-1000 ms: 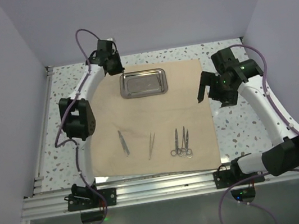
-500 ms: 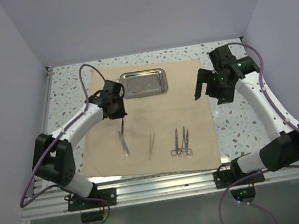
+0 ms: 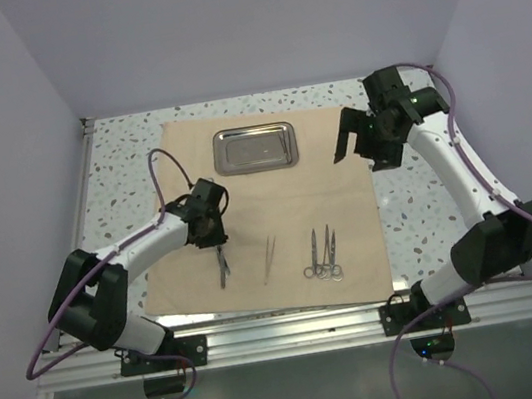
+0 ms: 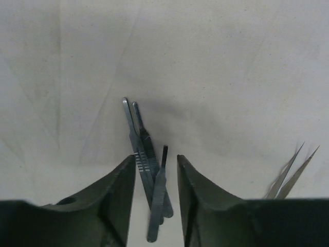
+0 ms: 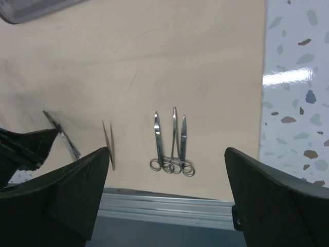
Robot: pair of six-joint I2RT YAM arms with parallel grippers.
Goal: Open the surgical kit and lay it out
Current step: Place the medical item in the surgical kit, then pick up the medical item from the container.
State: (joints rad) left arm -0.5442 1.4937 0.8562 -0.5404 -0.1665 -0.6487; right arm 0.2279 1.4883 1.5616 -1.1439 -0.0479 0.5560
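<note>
Scalpels [image 4: 140, 144] of the surgical kit lie on the tan cloth [image 4: 216, 72] between the narrowly parted jaws of my left end effector [image 4: 155, 162]: light, stiff, slick steel, best pinched across the flat handles, away from the blades.

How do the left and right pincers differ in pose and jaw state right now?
The left pincer is down at the cloth, while the right pincer hangs high near the cloth's far right corner. The left pincer's jaws stand narrowly apart around the scalpels; the right pincer's gape wide around nothing. Both are open; neither looks clamped on anything.
</note>
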